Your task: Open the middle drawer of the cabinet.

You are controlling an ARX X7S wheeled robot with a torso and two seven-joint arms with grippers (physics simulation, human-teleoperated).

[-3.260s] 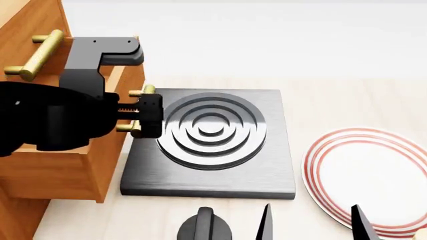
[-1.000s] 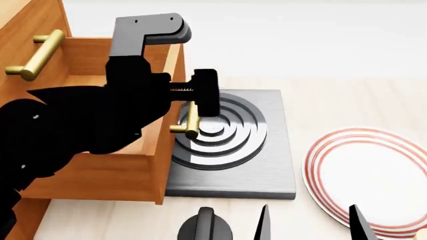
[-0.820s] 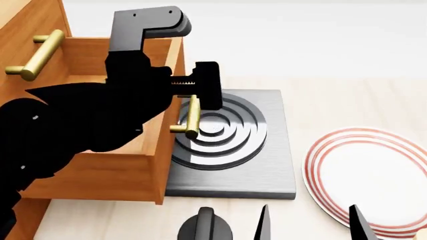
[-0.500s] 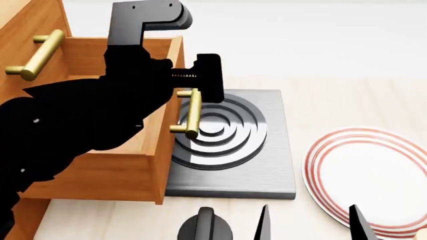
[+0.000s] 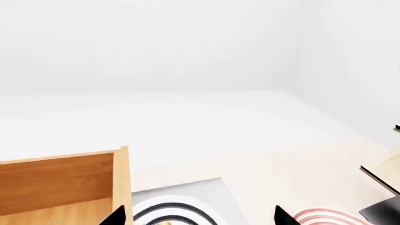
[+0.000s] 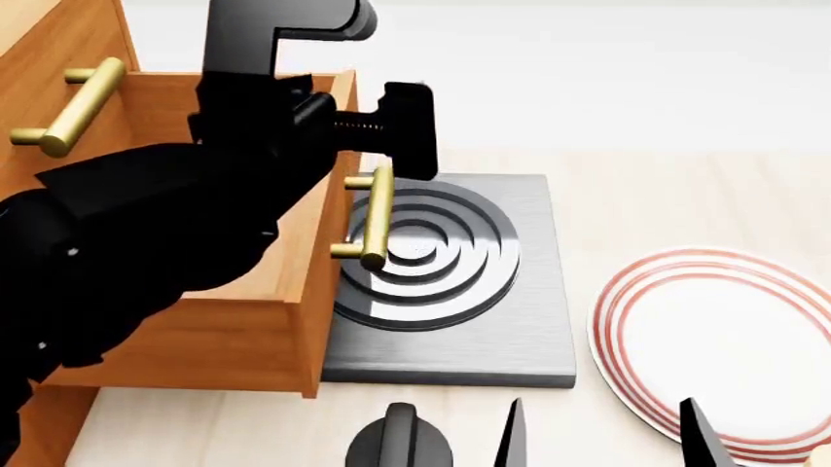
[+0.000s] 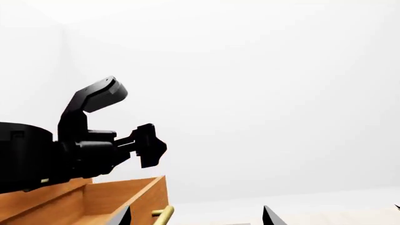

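Since the earlier frame, the left pincer (image 6: 389, 131) has been lifted off the brass handle (image 6: 376, 216), empty, jaws apart; the middle drawer (image 6: 279, 321) stands open, so only withdrawal seems required. The right pincer (image 6: 600, 433) rests open.

The middle drawer (image 6: 279, 292) stands pulled out over the stove plate (image 6: 520, 341), its handle (image 6: 374, 216) hanging above the rings. The left gripper (image 6: 405, 128) hovers just above that handle, apart from it (open air to its right). Between stove plate and plate (image 6: 707, 341) bare tabletop (image 6: 649, 204) leaves passage.
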